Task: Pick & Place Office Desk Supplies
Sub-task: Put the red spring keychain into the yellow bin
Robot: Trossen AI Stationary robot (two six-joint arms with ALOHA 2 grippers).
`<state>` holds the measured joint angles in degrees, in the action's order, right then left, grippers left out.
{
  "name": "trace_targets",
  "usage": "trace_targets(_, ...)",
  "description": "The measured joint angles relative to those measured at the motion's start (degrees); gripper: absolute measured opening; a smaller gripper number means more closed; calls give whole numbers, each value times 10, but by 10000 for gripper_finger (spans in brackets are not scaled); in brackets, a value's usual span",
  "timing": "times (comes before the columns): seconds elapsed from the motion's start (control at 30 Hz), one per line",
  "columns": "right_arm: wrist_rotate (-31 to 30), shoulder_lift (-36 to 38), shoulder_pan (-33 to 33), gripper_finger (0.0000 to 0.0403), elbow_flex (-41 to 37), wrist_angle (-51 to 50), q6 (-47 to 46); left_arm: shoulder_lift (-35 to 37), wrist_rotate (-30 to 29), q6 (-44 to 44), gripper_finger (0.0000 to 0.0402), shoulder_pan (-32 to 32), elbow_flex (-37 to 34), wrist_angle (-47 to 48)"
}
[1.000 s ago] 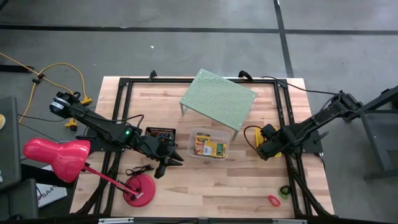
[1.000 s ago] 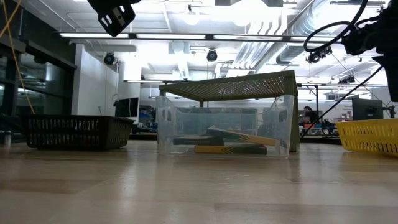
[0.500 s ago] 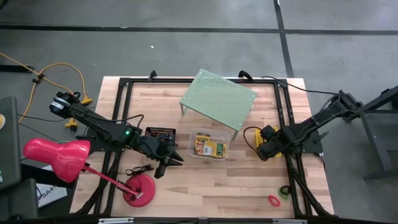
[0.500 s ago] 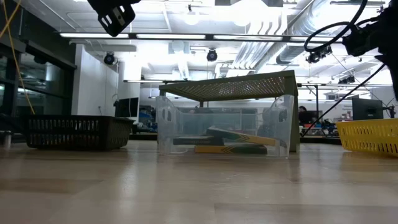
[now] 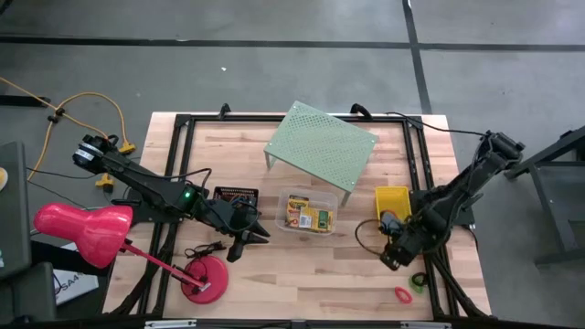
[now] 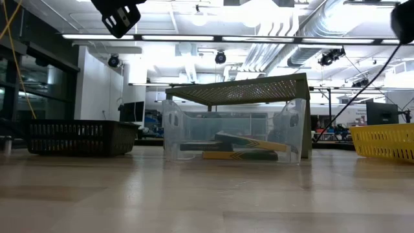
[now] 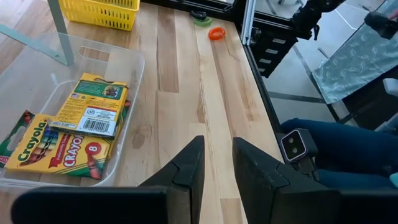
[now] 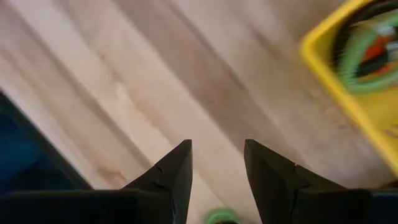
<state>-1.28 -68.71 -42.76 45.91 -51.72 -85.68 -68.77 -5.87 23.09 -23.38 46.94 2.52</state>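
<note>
The right arm comes in from the counter's (image 5: 302, 265) right edge, folded at the elbow, reaching down toward the front right area. Its right claw (image 5: 395, 256) hangs over bare wood just in front of the yellow basket (image 5: 391, 199), fingers spread with a clear gap and nothing between them. The left arm stretches from the left edge toward the middle, and its left claw (image 5: 249, 236) hovers just front-left of the clear tub (image 5: 309, 212), beside the small black mesh tray (image 5: 236, 196). Its fingers stand a little apart with only wood showing in the gap, so it's empty too.

Big stuff first: the pale green perforated shelf (image 5: 320, 146) stands at the back center, and the pink-red desk lamp (image 5: 87, 233) leans over the front left corner.

The clear tub sits right in front of the shelf and holds green-and-yellow Crayola crayon boxes (image 7: 68, 134), lying flat and overlapping. The yellow basket is empty-looking from above, though the right wrist view shows green and orange-red bands (image 8: 367, 53) inside it, blurry.

Smallest bits: a green ring (image 5: 418, 280) lies near the counter's front right corner, just in front of the right claw, and a red ring (image 5: 402, 293) lies right beside it, closer to the edge. Both are well apart from the left claw.
</note>
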Motion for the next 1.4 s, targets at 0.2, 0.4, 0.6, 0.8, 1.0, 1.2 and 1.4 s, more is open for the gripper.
trace_targets(0.2, 0, -49, -54, 134, 0, 55, 31, 0, 0, 0, 78, 0, 0, 0)
trace_targets(0.4, 0, -98, -68, 134, 0, 120, 97, 0, 0, 0, 78, 0, 0, 0)
trace_targets(0.6, -13, -124, -68, 134, 0, 183, 152, 0, 0, 0, 78, 0, 0, 0)
trace_targets(0.8, -34, -128, -68, 134, 0, 196, 232, 0, 0, 0, 78, 0, 0, 0)
trace_targets(1.0, -39, -128, -67, 134, 0, 185, 271, 0, 0, 0, 78, 0, 0, 0)
trace_targets(1.2, -26, -128, -70, 134, 0, 185, 268, 0, 0, 0, 78, 0, 0, 0)
trace_targets(1.4, -35, -128, -102, 134, 49, 117, 260, 0, 0, 0, 78, 0, 0, 0)
